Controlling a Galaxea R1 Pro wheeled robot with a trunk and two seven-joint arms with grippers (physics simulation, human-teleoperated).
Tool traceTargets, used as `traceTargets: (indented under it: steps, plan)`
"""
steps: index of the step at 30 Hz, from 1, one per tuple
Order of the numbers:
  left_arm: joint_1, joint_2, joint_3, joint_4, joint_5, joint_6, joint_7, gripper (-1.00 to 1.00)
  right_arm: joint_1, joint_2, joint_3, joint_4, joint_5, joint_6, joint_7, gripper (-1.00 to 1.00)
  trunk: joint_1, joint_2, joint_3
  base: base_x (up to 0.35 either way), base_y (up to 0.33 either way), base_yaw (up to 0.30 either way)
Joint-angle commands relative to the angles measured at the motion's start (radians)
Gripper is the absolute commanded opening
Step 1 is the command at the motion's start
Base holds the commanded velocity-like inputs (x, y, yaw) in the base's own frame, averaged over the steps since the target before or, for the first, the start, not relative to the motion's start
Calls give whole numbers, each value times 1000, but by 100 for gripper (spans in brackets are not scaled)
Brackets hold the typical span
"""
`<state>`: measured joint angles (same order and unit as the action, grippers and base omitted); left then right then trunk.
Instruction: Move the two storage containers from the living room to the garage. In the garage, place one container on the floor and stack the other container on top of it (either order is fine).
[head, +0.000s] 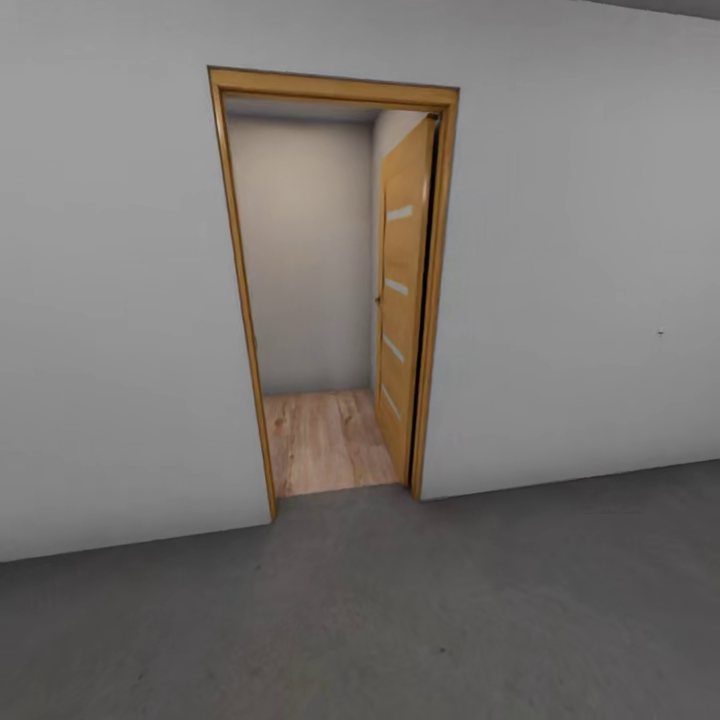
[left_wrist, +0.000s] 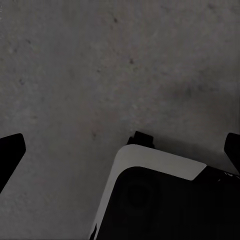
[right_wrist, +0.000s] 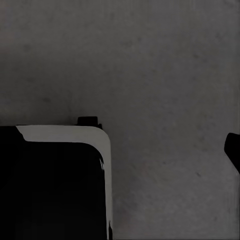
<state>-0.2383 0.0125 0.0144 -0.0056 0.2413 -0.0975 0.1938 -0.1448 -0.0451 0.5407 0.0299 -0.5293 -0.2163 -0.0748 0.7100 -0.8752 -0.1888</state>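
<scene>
Garage floor, dark grey concrete, is lying before a wood-framed doorway; its slit-glazed door is standing open onto wood planks. Left gripper seemingly spread; right gripper's state unclear.

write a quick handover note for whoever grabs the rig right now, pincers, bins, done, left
Left pincer: fingers spread wide over the concrete floor, holding nothing. Right pincer: one fingertip in frame, nothing held, state unclear.
Position: on dark concrete facing the open wooden door; wood-plank floor lies beyond the door frame.
Bins: no container in these frames.
Done: cannot confirm any placement.
Left: locate both containers, then stack them on the concrete.
</scene>
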Motion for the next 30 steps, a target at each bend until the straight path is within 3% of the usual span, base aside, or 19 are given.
traceTargets:
  steps: [1, 14, 30]
  plan:
    - [-1, 0, 1, 1, 4, -4, 1, 100, -1, 1, 8, 2, -8, -5, 0, 100, 1, -1, -1, 315, -35, 264]
    - [-1, 0, 2, 1, 7, -2, 1, 100, -1, 0, 10, 2, -7, -5, 0, 100, 1, -1, -6, 321, -6, 250]
    - [-1, -1, 3, 2, 7, 1, 1, 100, -1, 1, 10, 2, -1, -6, 0, 100, 1, -1, -6, 323, 0, 10]
